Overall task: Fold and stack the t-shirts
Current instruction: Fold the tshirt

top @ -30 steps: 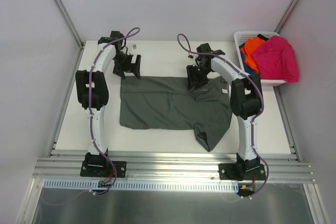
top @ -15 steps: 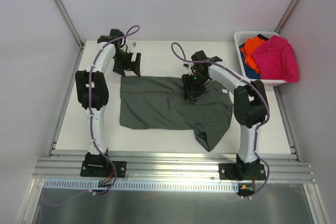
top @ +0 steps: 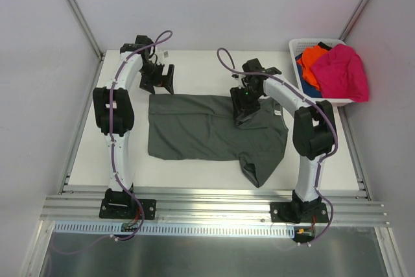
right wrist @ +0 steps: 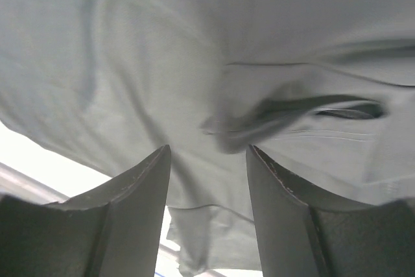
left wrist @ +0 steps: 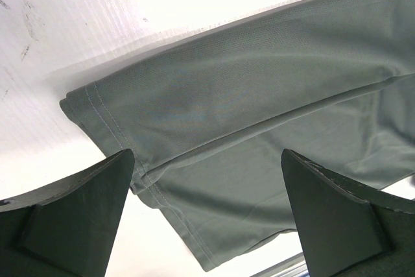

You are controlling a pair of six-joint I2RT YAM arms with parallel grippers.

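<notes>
A large dark grey-green t-shirt (top: 207,131) lies spread on the white table, with one sleeve hanging toward the near edge at the right. My right gripper (top: 246,112) hovers low over its far right part near the collar (right wrist: 324,105). In the right wrist view its fingers (right wrist: 207,150) stand apart and nothing is between them; the grey-green cloth (right wrist: 162,63) lies beyond. My left gripper (top: 159,83) is wide open just behind the shirt's far left corner. The left wrist view shows the hemmed edge (left wrist: 246,95) beyond the gripper (left wrist: 207,160). Magenta-pink (top: 342,72), orange (top: 314,57) and blue (top: 303,71) t-shirts sit in the basket.
The white lattice basket (top: 303,45) stands at the back right corner. Bare table shows behind the shirt and along its left side. Metal frame posts run up at the back corners, and an aluminium rail crosses the near edge.
The right gripper swung from the collar down and left over the shirt, then a little back right. The bunched cloth near the collar now lies flatter. The left arm barely moved.
</notes>
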